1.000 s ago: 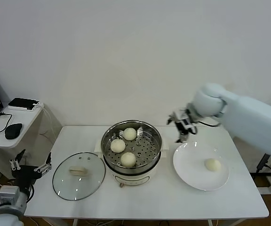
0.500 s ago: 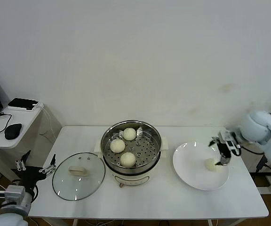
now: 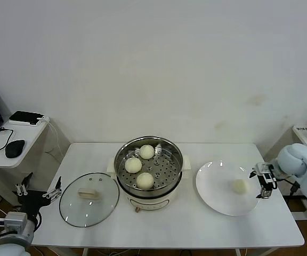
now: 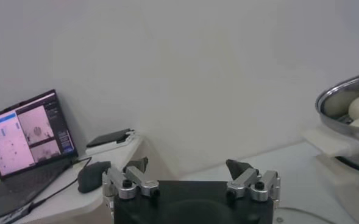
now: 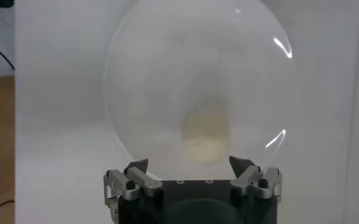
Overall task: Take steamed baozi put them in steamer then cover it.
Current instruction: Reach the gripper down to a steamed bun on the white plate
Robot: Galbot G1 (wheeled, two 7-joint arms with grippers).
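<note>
- Head view is showing your left gripper (image 3: 36, 192) waiting high at the table's left edge, fingers spread and gripping nothing; you are leaving it parked.
- You are seeing the cover (image 3: 89, 198) lying flat on the table (image 3: 169, 226), just left of the steamer (image 3: 149, 169).
- Three baozi (image 3: 145, 180) are sitting on the steamer's perforated floor; room for a fourth is showing at its right side.
- One last baozi (image 3: 240, 185) is lying on the white plate (image 3: 217, 202), toward its right side.
- Your right gripper (image 3: 265, 182) is hovering at the plate's right rim, fingers released and empty, just beside that baozi but not touching it.
- Right wrist view is placing the baozi (image 5: 205, 135) ahead of the spread fingers and roughly centred between them, so you are lined up well.
- Judging from this, you are wanting to descend straight, straddle the bun, and close gently: soft dough is likely denting under a hard squeeze.
</note>
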